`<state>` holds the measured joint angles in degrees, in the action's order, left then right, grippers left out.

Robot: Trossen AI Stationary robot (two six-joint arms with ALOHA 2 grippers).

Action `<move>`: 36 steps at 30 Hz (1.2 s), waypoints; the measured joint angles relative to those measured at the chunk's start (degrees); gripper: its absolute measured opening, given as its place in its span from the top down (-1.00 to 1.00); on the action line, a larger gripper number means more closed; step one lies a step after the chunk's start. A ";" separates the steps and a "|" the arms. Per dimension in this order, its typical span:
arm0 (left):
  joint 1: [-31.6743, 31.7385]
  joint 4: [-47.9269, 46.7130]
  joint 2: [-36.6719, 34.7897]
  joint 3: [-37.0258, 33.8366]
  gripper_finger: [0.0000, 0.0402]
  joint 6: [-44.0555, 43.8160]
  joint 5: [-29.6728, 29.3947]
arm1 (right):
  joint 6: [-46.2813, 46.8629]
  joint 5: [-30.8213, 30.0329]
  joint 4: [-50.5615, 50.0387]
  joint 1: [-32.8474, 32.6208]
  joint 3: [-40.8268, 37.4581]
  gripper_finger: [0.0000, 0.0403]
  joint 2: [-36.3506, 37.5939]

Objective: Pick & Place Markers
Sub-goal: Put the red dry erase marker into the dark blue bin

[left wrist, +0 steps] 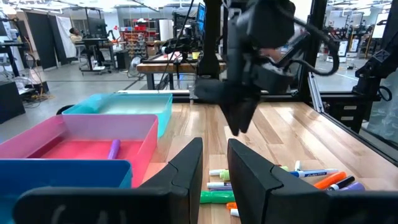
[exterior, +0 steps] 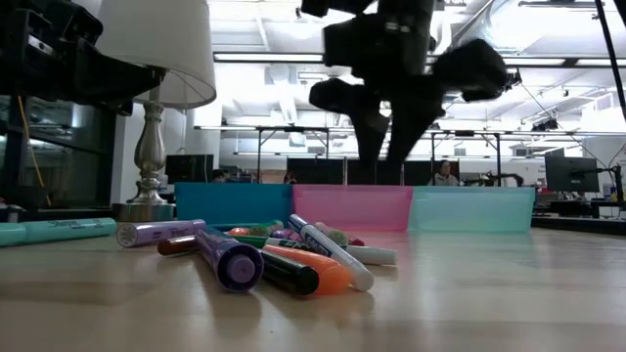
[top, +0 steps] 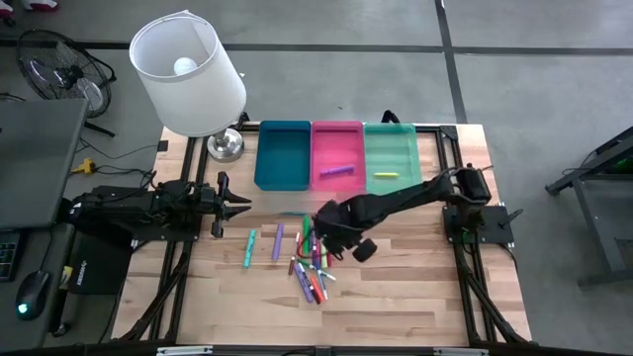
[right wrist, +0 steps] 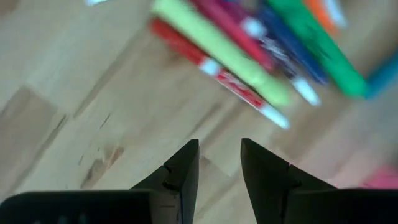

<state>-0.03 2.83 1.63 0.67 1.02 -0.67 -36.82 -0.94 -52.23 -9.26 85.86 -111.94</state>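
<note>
Because the markers (top: 310, 265) lie in a tight heap in the middle of the wooden table (top: 415, 297), the right gripper (top: 326, 237) could push them apart or pinch two at once when it goes down. It hangs above the heap with its jaws a little apart and nothing between them. A bump could also roll a marker away, since they are round.

The left gripper (top: 237, 208) waits at its own side of the table, jaws a little apart and holding nothing.

The high view shows a purple marker (top: 337, 170) in the pink tray (top: 337, 131) and a yellow marker (top: 385, 175) in the green tray (top: 390, 133), while the blue tray (top: 282, 153) looks empty. The low view cannot see into the trays, but it shows the right gripper well up off the table. The right wrist view shows a red marker (right wrist: 211, 68) and a light green marker (right wrist: 217, 50) close up.
</note>
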 joint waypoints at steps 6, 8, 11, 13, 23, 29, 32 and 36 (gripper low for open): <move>0.00 0.00 0.00 0.00 0.63 0.00 0.00 | -16.51 1.88 5.71 -1.09 -2.59 0.46 -0.02; 0.01 0.00 0.00 0.00 0.63 0.00 0.00 | -19.12 2.61 8.41 -1.09 -2.89 0.46 -0.05; 0.01 -0.02 0.00 0.00 0.63 0.00 0.00 | -21.96 2.91 11.39 -1.06 -2.89 0.46 -0.59; 0.00 0.00 0.00 0.00 0.63 0.00 0.00 | -22.88 2.87 11.75 -1.02 -2.90 0.46 -1.13; 0.01 -0.12 0.00 0.00 0.63 0.00 -0.15 | -29.12 2.76 13.64 -1.02 -2.69 0.46 -3.97; 0.00 -0.36 0.00 0.00 0.63 0.00 -0.17 | -31.34 2.04 13.70 -1.03 -2.68 0.46 -4.11; 0.02 -0.39 -0.01 0.00 0.63 0.00 -0.17 | -32.08 1.95 13.40 -1.02 -2.71 0.46 -4.11; 0.00 -0.42 -0.01 0.00 0.63 0.00 -0.17 | -34.21 1.95 14.55 -1.02 -4.13 0.46 -4.11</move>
<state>-0.03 2.42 1.62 0.67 1.02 -0.84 -71.03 1.01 -37.68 -10.28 81.73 -116.05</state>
